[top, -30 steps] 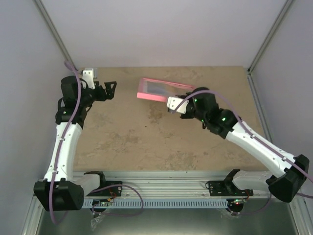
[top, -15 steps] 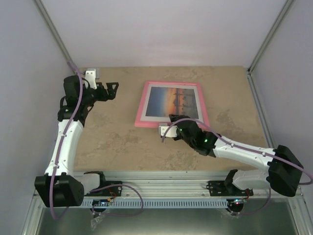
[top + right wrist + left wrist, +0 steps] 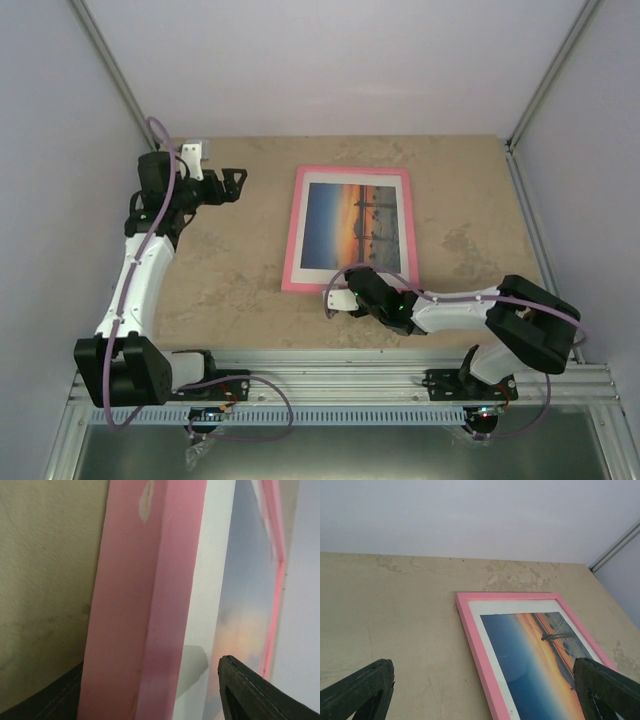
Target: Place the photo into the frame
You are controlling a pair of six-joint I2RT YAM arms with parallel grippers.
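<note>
Looks abt done. Shows photo (image 3: 358,227) face-up inside frame (image 3: 292,240), near edge still slightly off table (image 3: 230,290), centre-far. Finds R gripper (image 3: 350,285) low at frame's near edge, fingers spread either side of pink rail, pinching nothing. Has L gripper (image 3: 232,185) hovering far left, well apart from frame, fingers wide, empty. Can't tell if print is fully seated or backed. Leaves, prob., only drawing R arm clear w/o nudging frame.

frame (image 3: 352,171): pink | photo (image 3: 358,226): orange sunset, blue water, white border | table (image 3: 230,280): mottled tan
</note>
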